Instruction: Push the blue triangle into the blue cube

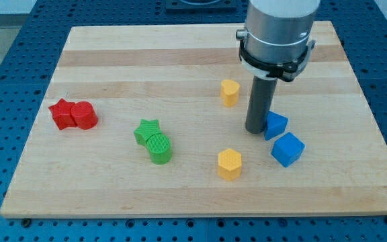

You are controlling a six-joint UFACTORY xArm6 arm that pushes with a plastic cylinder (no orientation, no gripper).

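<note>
On the board point(113, 60), the blue cube point(287, 149) sits just below-right of the blue triangle point(275, 125), barely apart. My tip point(256, 130) holds nothing, touching the triangle's left side. Pushing step underway, I judge; next needs a short shove toward the cube.

Table: pale wooden board point(146, 60), striped grain
Surround: blue perforated surface point(12, 40) on all sides
Light: even, soft
</note>
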